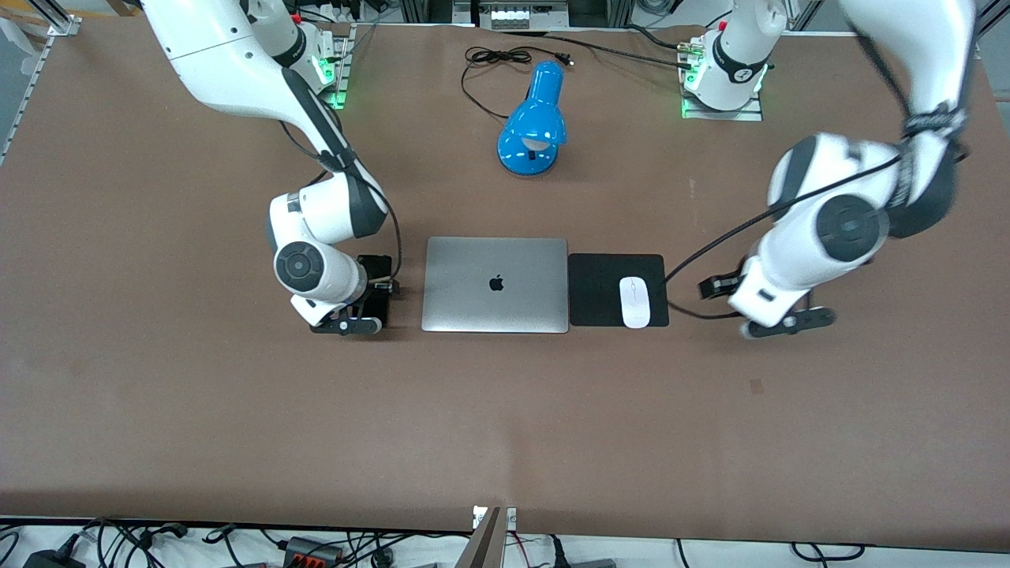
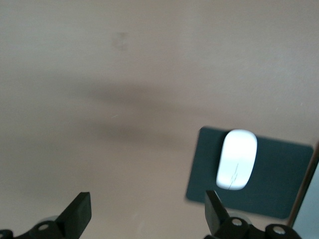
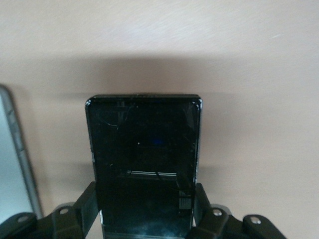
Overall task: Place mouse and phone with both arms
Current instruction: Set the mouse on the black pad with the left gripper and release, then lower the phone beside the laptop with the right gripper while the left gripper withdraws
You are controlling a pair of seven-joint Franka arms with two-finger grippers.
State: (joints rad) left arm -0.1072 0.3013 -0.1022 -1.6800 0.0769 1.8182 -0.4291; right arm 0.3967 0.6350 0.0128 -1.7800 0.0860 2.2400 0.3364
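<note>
Logging what we see, all placed off the laptop [image 1: 495, 284]:

Laptop: silver, lid shut, flat on the brown table [image 1: 505, 426], roughly mid-table. We also catch its edge in the right wrist view [image 3: 17, 164].

Mouse pad [image 1: 600, 288]: black square, flat, touching the laptop's edge on the side toward the left arm's end of the table. In the left wrist view [image 2: 279, 169] we see several corners and most of its surface.

Mouse [image 1: 634, 301]: white oval, lying on the mouse pad, on the half away from the laptop. We see nothing touching it. Same in the left wrist view [image 2: 237, 159].

Left gripper [image 1: 777, 315]: well out from the laptop toward the left arm's end of the table, past the mouse pad, over bare table. In its wrist view [image 2: 147, 214] we see the two fingertips [image 2: 77, 214] spread wide, nothing between them, mouse off to one side.

Phone [image 3: 144, 169]: black glossy slab, just beside the laptop on the side toward the right arm's end of the table. From the front we get a good part of it [image 1: 380, 304] under the gripper.

Right gripper [image 1: 355, 312]: low, just beside the laptop at that same end. In its wrist view [image 3: 144, 211] we see the fingers [image 3: 87, 204] pressed on the phone's two long edges, clamping it.

Lamp [image 1: 533, 122]: blue desk lamp, farther from the front camera than the laptop, black cord [image 1: 489, 67] trailing from it.
</note>
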